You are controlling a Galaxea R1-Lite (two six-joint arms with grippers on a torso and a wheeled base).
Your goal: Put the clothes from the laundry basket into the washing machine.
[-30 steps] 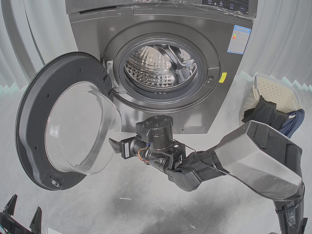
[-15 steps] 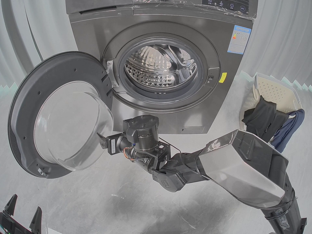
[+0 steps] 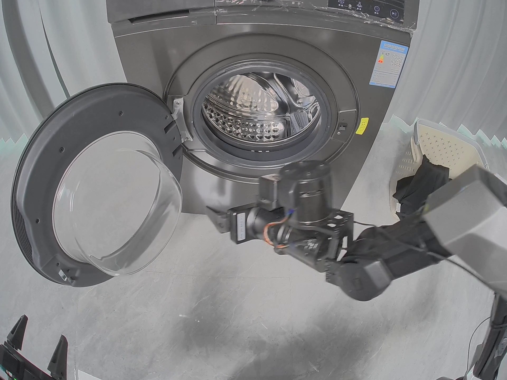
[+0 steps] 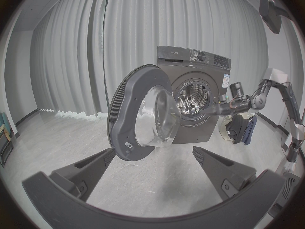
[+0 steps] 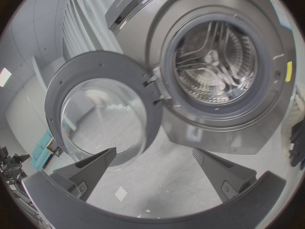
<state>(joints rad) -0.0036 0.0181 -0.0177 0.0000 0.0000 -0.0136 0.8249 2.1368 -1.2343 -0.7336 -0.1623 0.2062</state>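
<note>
Grey washing machine [image 3: 158, 54] stands on a pale floor [image 3: 211, 317]. Its door [image 3: 47, 149] is swung wide open toward the robot's left, and the steel drum [image 3: 253, 112] shows through the round opening. White perforated laundry basket [image 3: 449, 146] sits on the floor just beside the machine, on the robot's right. The clothes [image 3: 422, 183] are in it, a black piece and a blue one hanging over its near rim. Right gripper [image 5: 154, 151] hangs low in front of the machine, below the drum opening, pointing toward the open door and touching nothing; its jaws are apart and empty. Left gripper [image 4: 152, 149] sits low at the robot's left, well apart from machine and basket, jaws apart, nothing between them.
</note>
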